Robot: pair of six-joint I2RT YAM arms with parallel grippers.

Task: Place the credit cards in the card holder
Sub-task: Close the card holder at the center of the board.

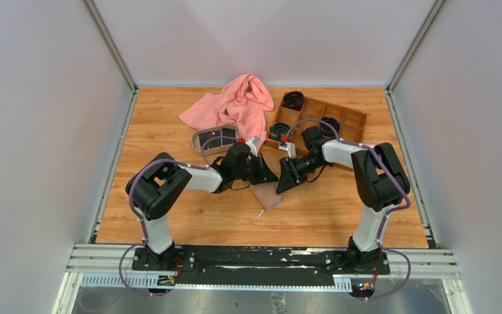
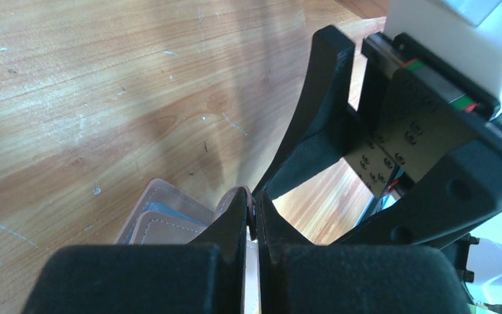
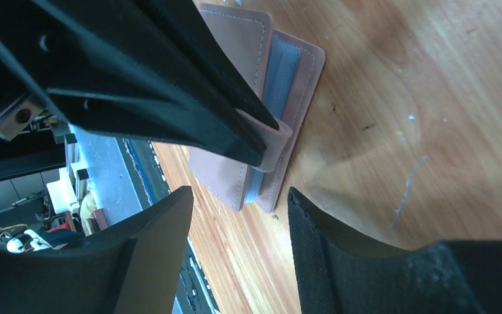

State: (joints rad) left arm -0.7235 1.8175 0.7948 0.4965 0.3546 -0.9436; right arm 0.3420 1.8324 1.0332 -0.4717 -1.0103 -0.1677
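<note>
From above, two robot arms met over the middle of a wooden table [image 1: 170, 216]. The left pincer [image 1: 261, 171] and right pincer [image 1: 286, 178] pointed at each other, tips near, just above the card holder [image 1: 268, 195], a small tan-pink wallet lying on the table between the arms. Behind the left arm sat an oval tray [image 1: 194, 139] holding flat dark rectangles that appeared to be the credit cards [image 1: 225, 134]; how many could not be told. Further back lay a crumpled pink cloth [image 1: 238, 104] and a wooden compartment box [image 1: 350, 118]. From the left wrist, the left pincer [image 2: 255, 216] was closed, nipping a thin tan flap of the card holder [image 2: 163, 219], whose stitched layers rested on the wood below; a black finger of the right pincer curved in just ahead. From the right wrist, the right pincer [image 3: 238, 203] stood open with nothing between its jaws, hovering beside the card holder [image 3: 235, 39], which showed a strip of grey-blue lining between its tan layers. The left pincer [image 3: 268, 140] reached in across the view, clamped on the small strap at the wallet's edge. No card was seen in either pincer or in the wallet. The task seemed barely begun: the wallet was only being taken hold of, probably for opening, and every card remained to be fetched and slipped in.
</note>
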